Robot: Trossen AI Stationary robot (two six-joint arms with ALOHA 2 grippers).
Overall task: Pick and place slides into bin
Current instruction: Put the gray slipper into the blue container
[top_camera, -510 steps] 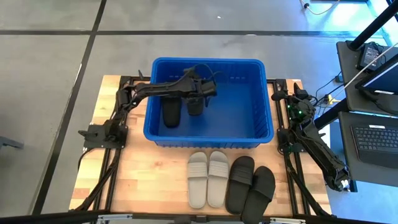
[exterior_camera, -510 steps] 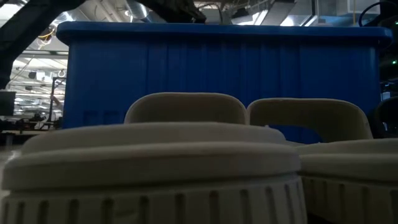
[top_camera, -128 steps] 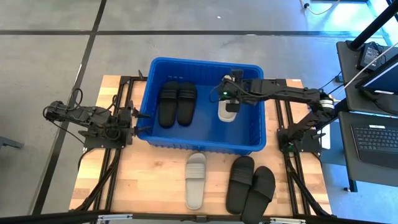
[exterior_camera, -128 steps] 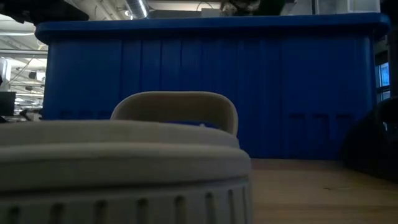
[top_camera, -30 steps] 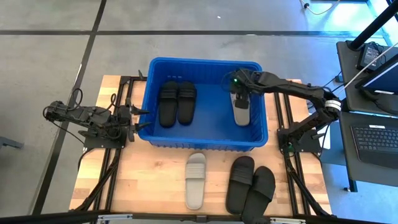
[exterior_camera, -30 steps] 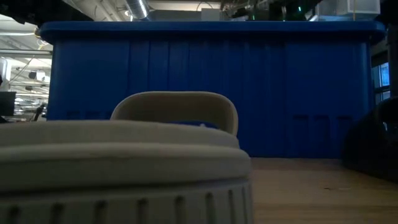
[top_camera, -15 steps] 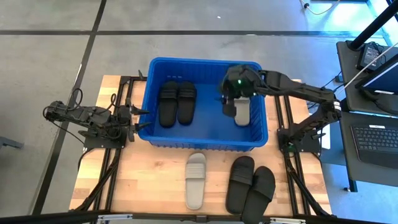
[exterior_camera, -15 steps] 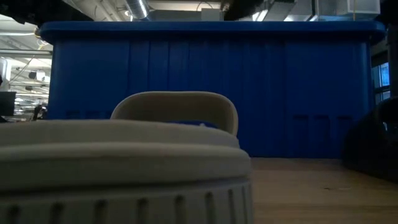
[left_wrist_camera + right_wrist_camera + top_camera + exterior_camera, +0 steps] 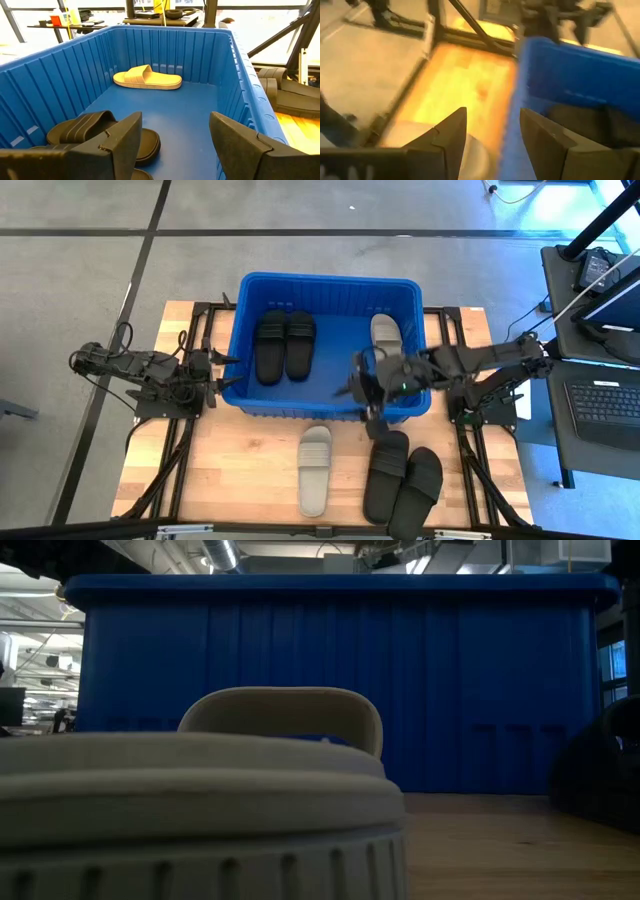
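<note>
Left pincer spread wide at left beside ribbed blue plastic bin, matte black pair and grey slide inside, right pincer parted, empty, over bin's lower rim, grey slide and black pair on wooden table below.

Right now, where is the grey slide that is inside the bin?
In the high view, the grey slide lies in the bin's far right corner, apart from the black pair.

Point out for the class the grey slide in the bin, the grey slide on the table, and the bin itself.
grey slide in the bin point(image 9: 384, 330), high view, on its strap.
grey slide on the table point(image 9: 315, 470), high view, on its strap.
bin point(image 9: 325, 280), high view, on its far rim.
</note>
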